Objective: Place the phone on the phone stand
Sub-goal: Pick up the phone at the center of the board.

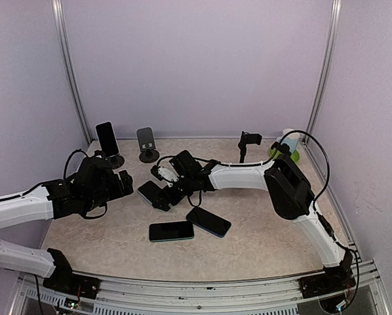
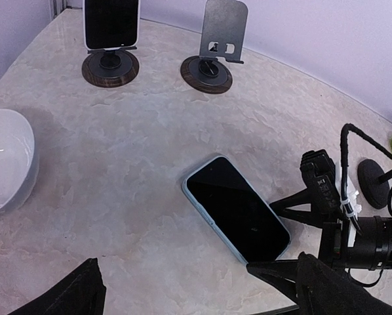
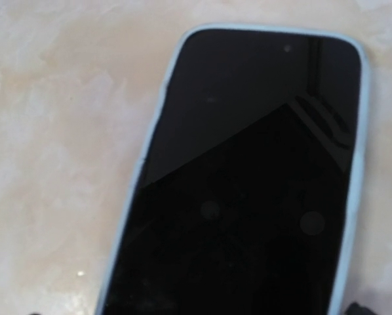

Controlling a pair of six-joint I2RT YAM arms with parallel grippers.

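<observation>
Right gripper [image 1: 161, 192] hovered wide open over the flat phone [image 3: 248, 184], mid-frame in top view; it needed both long edges squarely between jaws before closing.

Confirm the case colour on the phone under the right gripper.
Phone case is light blue; clearest in right wrist view.

At the back left of the beige marbled table [image 1: 261, 256], a black upright phone [image 1: 107, 138] rests on a round-based dark stand [image 1: 115, 161]. An empty grey metal phone stand [image 1: 146, 140] sits just to its right. Nearer, at centre, a blue-cased phone [image 2: 238, 209] lies flat. In front of it lie a black slab phone [image 1: 171, 231], left, and a teal-edged phone [image 1: 208, 221], right.
</observation>
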